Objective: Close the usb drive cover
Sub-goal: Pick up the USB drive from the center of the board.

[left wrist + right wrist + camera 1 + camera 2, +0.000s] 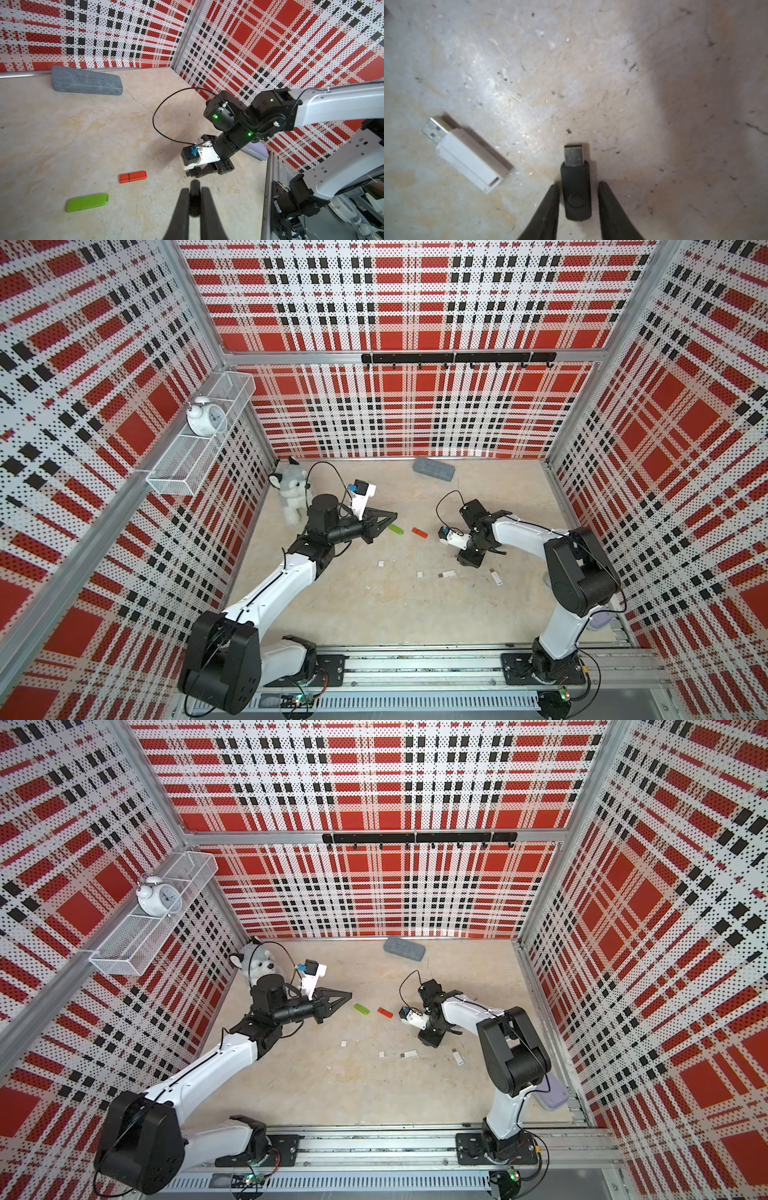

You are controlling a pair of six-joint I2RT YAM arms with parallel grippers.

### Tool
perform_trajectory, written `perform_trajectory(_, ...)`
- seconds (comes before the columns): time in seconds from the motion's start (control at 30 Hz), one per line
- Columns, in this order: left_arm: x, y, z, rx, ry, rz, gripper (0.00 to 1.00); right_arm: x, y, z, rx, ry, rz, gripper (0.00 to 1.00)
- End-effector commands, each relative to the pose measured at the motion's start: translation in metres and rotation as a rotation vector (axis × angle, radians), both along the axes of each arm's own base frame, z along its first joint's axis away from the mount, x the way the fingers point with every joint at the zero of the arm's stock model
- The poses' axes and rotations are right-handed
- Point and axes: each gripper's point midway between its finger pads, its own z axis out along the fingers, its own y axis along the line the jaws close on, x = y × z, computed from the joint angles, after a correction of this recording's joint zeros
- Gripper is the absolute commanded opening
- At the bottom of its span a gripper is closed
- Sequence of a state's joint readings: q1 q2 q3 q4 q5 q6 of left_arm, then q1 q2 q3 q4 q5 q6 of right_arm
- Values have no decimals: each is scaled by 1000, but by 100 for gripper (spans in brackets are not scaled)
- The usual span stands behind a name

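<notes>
while the drive (575,176) lay on the table (591,83) between the right gripper's (579,186) parted fingers (548,207), its long axis ran along them, plug (573,155) pointing away; the left gripper (195,189), clenched, was farther off.

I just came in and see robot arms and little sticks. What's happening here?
The right tool is down over a black USB drive on the table, jaws open on either side of it, not gripping yet. Its plug is bare. A white USB drive lies beside it, plug bare too. The left tool is shut on a small dark piece; I can't tell what.
</notes>
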State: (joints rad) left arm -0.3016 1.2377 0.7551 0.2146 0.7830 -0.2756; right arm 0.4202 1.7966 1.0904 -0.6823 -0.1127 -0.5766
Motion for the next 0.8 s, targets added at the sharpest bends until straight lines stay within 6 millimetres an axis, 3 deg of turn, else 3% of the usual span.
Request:
perform_trajectory(0.0,0,1,-1,1,-3,-13,0,-13,-4,-26,-13,88,-19,28)
perform_trajectory(0.2,2,1,-4,11,11,-9,0,-10,0,-24,6,69,-29,19)
perform_trajectory(0.4,6,-2,0,9,17,-14,0,8,6,5,54,-49,-43,18)
perform_trajectory(0.57,5,-8,4,5,31,-37,0,24,22,65,186,-219,-28,18)
perform_trajectory(0.77,-3,-26,11,6,57,-105,0,24,44,153,390,-463,74,19)
